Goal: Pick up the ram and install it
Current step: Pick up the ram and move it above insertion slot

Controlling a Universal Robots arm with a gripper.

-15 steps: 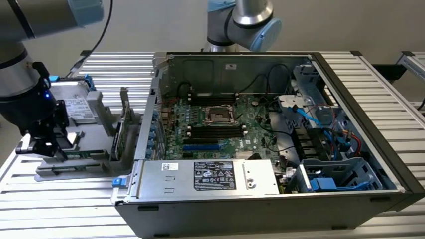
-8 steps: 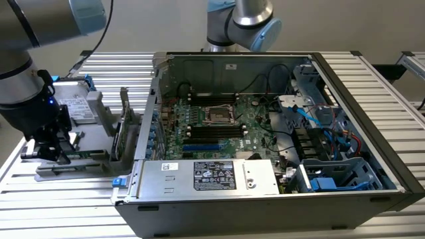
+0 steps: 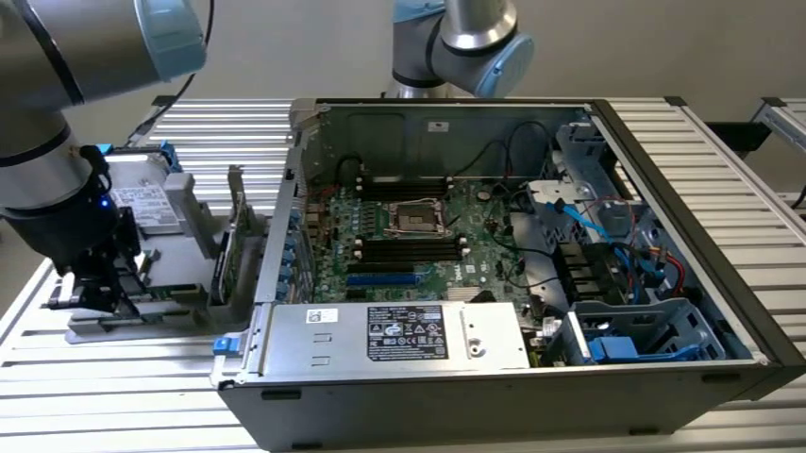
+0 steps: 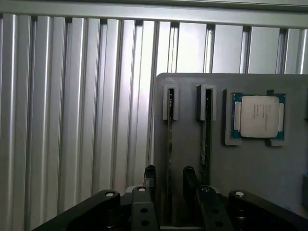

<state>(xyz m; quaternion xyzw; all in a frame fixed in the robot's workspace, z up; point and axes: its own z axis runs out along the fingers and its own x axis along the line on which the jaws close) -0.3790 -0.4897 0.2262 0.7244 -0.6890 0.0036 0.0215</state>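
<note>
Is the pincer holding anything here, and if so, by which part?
Nothing is held. The open pincer straddles the ram, which stands on edge in the grey holder, with gaps on both sides.

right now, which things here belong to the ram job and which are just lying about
Job: ram between the open fingers; holder it stands in; black slots on the motherboard.
Lying about: second ram stick; processor; card; power supply.

Silver arm (image 3: 57, 57) with pale blue caps (image 3: 170, 33); black claw (image 4: 169, 173)
</note>
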